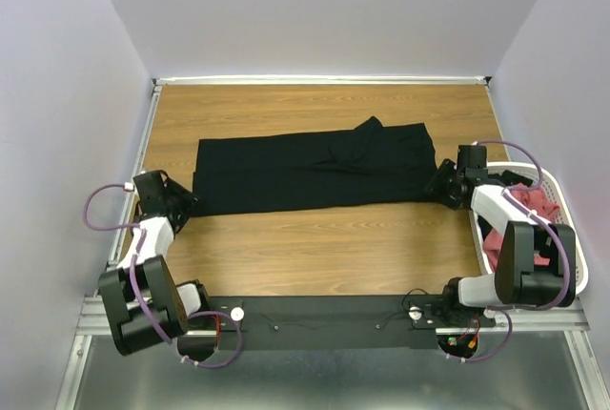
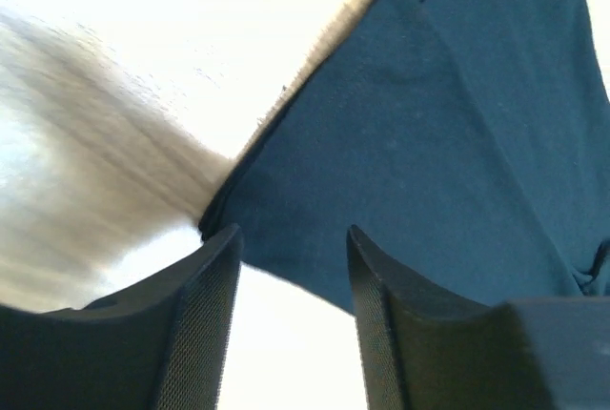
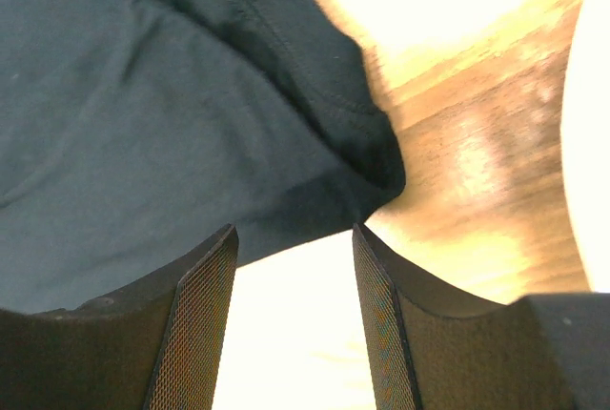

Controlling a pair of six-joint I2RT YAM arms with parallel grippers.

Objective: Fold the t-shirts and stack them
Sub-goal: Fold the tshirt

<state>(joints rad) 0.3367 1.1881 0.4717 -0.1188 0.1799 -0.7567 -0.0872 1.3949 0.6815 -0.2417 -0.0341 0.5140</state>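
1 white mesh basket (image 1: 580, 257) (right); wooden table (image 1: 315, 248)

Black t-shirt (image 1: 305, 174) folded into a long band, flat across the wooden table (image 1: 315, 248). Left gripper (image 1: 188, 202) sits low, the band's near-left corner right at its fingertips. Right gripper (image 1: 438, 186) the same at the near-right corner. Band spans between both sets of fingers. White mesh basket (image 1: 581, 267) to the right of the right fingers, salmon-red t-shirts (image 1: 546, 202) heaped inside.
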